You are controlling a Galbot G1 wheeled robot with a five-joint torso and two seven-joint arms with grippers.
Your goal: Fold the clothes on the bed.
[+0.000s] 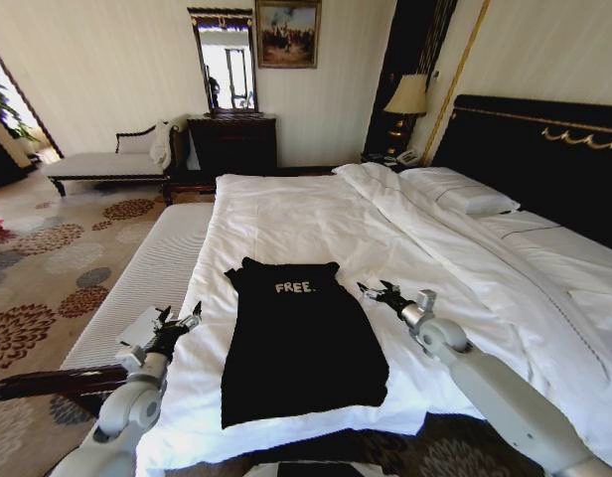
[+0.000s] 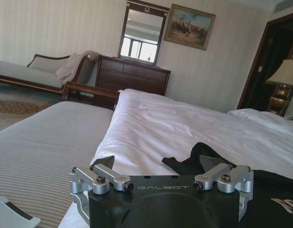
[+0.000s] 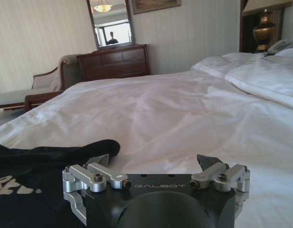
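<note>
The clothes are a black T-shirt (image 1: 301,348) with white "FREE." lettering, lying flat and chest-up on the white duvet of the bed (image 1: 306,209), collar toward the far side. My left gripper (image 1: 182,323) hovers open just off the shirt's left edge, near the duvet's border. My right gripper (image 1: 376,291) is open beside the shirt's right shoulder, low over the duvet. In the left wrist view the open gripper (image 2: 158,162) faces a rumpled black sleeve (image 2: 194,164). From the right wrist, the open gripper (image 3: 153,161) has the shirt (image 3: 42,166) to one side.
A grey striped bench (image 1: 157,268) runs along the bed's left side, with a dark wooden rail (image 1: 48,383) near my left arm. Pillows (image 1: 465,194) and the dark headboard (image 1: 544,159) lie right. A chaise (image 1: 107,164), dresser (image 1: 231,144) and lamp (image 1: 407,97) stand at the far wall.
</note>
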